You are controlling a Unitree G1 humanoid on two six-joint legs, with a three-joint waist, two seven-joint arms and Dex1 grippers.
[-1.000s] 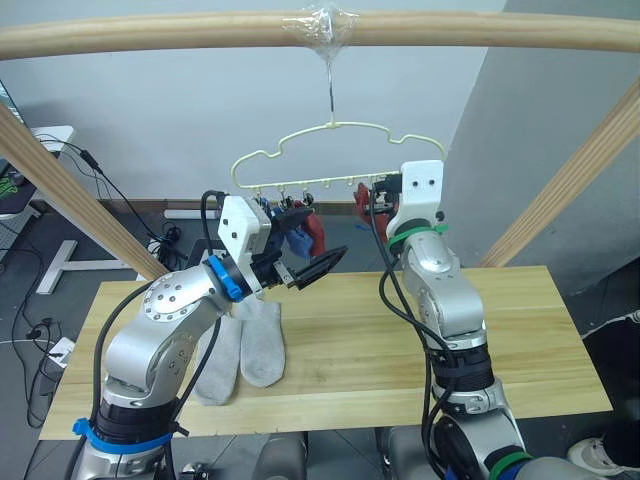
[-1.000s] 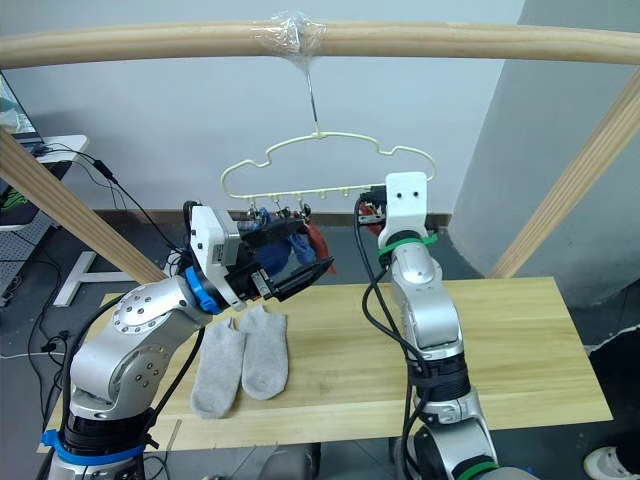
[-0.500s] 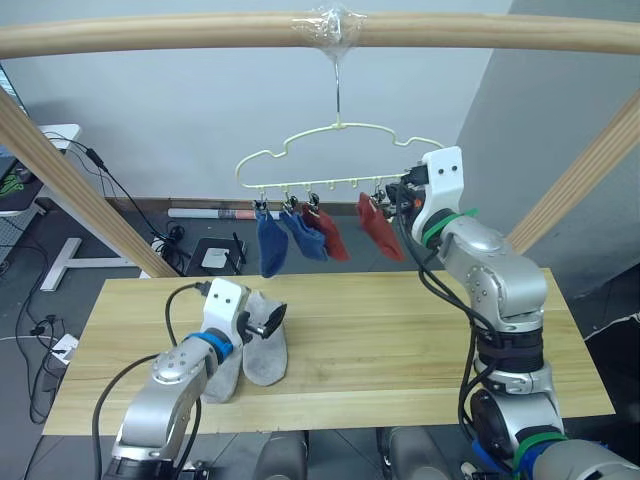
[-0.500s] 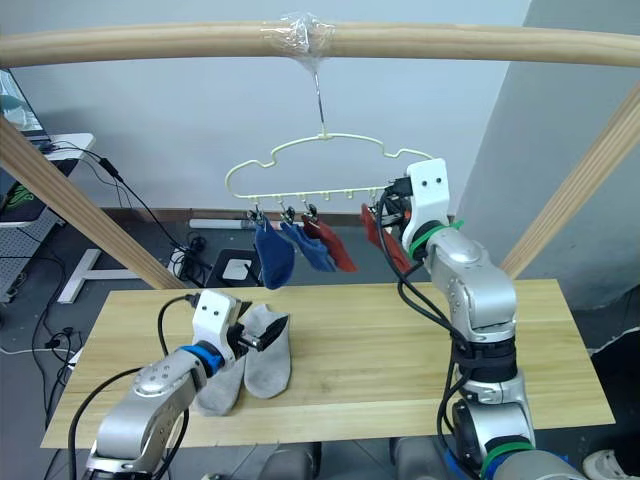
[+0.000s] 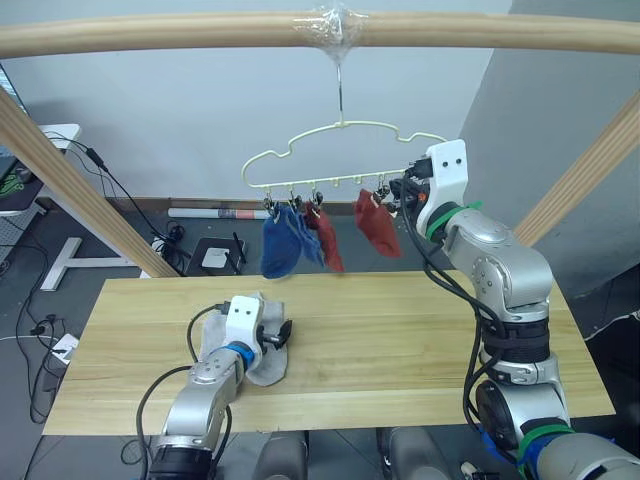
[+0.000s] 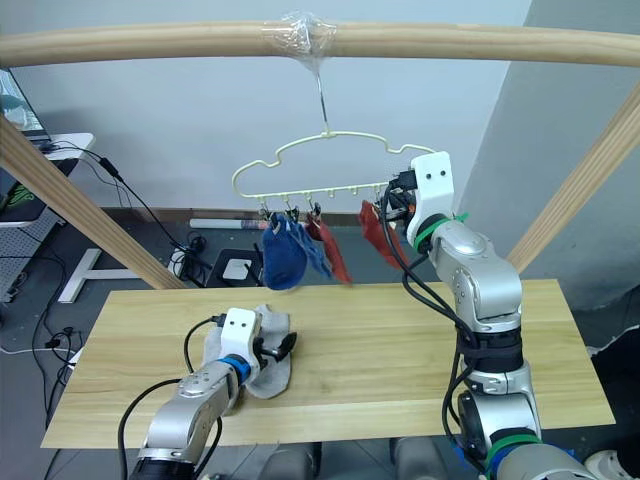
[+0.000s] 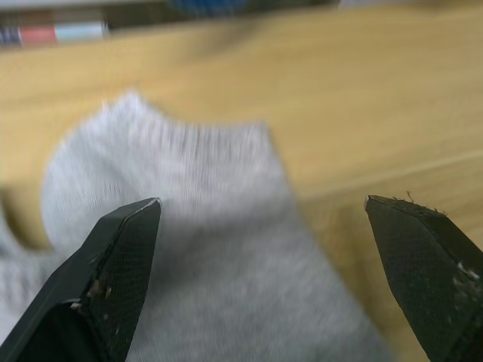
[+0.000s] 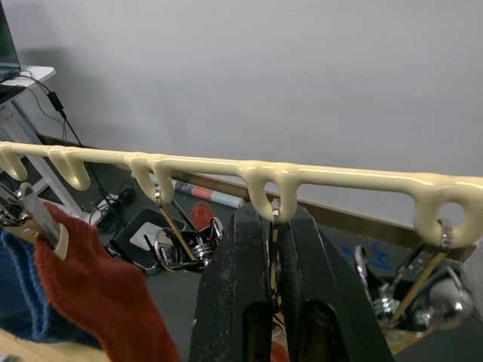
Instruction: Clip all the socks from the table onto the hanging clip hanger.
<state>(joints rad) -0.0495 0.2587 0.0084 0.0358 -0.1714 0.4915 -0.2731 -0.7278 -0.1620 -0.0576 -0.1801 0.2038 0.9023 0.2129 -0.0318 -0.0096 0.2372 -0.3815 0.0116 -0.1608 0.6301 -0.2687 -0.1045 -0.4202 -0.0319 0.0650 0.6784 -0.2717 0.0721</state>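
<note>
Socks are split between hanger and surface. The hanger (image 5: 340, 150), a pale wire frame, hangs by its hook from the wooden pole (image 5: 200, 32) overhead. Two blue socks (image 5: 283, 243) hang bunched together from clips at the hanger's left part, a red sock (image 5: 327, 238) touching them on their right, and a second red sock (image 5: 377, 223) hangs apart from these, nearer the hanger's right end.

The right end effector (image 8: 273, 271) is up at the hanger's right end, just beside that second red sock. Its two black fingers (image 8: 230, 302) stand pressed together on a small metal clip (image 8: 275, 226) that dangles from a loop of the hanger's lower bar; other clips (image 8: 172, 226) hang from the neighbouring loops.

Below the hanger, on the left part of the surface (image 5: 400, 330), lie the grey socks (image 5: 262, 362). The left end effector (image 7: 264, 249) is down low over them, its fingers (image 7: 121, 256) spread wide apart. In the left wrist view one fingertip lies over the grey fabric and the other over bare wood just beside the sock's edge; whether either tip touches what is under it cannot be told. Nothing is held between them.
</note>
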